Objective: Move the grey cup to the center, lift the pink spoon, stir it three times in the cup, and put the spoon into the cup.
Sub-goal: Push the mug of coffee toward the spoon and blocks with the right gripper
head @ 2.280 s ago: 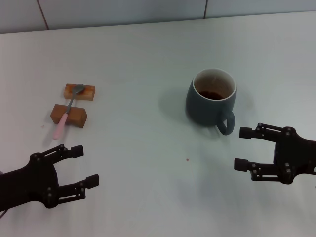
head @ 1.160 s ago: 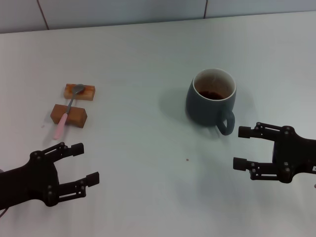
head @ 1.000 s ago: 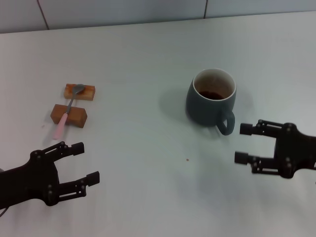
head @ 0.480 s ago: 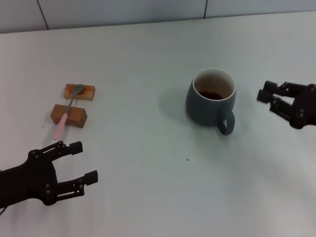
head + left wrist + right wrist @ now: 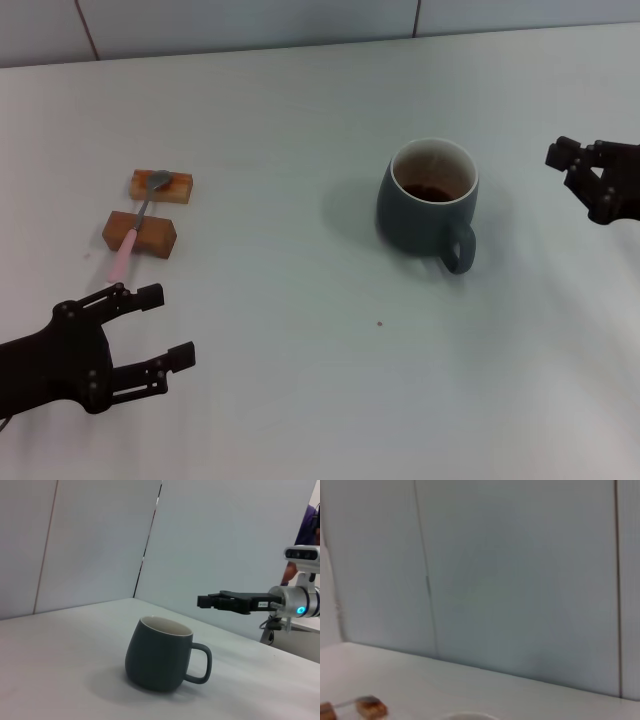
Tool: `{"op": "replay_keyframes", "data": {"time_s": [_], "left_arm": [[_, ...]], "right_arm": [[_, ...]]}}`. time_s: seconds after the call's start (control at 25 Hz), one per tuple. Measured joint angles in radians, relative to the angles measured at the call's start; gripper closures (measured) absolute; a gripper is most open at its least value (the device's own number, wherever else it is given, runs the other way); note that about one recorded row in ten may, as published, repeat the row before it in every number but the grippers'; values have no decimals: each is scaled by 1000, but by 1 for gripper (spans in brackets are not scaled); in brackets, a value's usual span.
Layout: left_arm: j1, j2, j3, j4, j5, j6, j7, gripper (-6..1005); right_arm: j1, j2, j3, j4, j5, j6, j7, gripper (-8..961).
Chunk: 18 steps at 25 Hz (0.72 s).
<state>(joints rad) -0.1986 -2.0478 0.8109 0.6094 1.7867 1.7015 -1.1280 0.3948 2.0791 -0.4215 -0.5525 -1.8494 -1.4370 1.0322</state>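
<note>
We see the right pincer [image 5: 585, 178] raised above the bench [image 5: 300, 100], at the right edge of the head view. Its fingers are a little spread and it holds nothing. In the left wrist view this same right pincer [image 5: 220, 601] hangs in the air, higher than the rim of the cup and apart from it.

To the left of the right pincer, and not touching it, stands the grey cup [image 5: 425, 208], upright on the bench. Its loop handle points toward the robot and slightly to the pincer's side, and we see a dark brown inside with a pale rim. The left wrist view shows the grey cup [image 5: 160, 654] from the side.

The left pincer [image 5: 140, 328] rests low near the robot on the other side, well apart from the cup, with its fingers spread and empty. Just beyond it, farther from the robot, the pink spoon [image 5: 137, 226] lies across two wooden blocks [image 5: 139, 233]. Its metal bowl is on the far block and its pink handle passes over the near block, with the end pointing toward the left pincer.
</note>
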Motion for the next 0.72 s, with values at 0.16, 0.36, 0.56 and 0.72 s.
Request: {"op": "replay_keyframes", "data": {"time_s": [0.16,0.36,0.56,0.72], "left_arm": [[-2,2,0,0,-2,1,-6,140],[-3,3,0,2,-2,1,-12,140],[-4,2,-9,11,-2,1,-17,140],[-4,-1,-20,11,-2,1,-18,140]], "right_arm": [[18,1,-40,10,-1,96,-82,861],[33,4,-145,15,3,191,-164,862],[63,6,-239,20,5,277,-226,861],[82,6,-284,22,5,314,-232,860]]}}
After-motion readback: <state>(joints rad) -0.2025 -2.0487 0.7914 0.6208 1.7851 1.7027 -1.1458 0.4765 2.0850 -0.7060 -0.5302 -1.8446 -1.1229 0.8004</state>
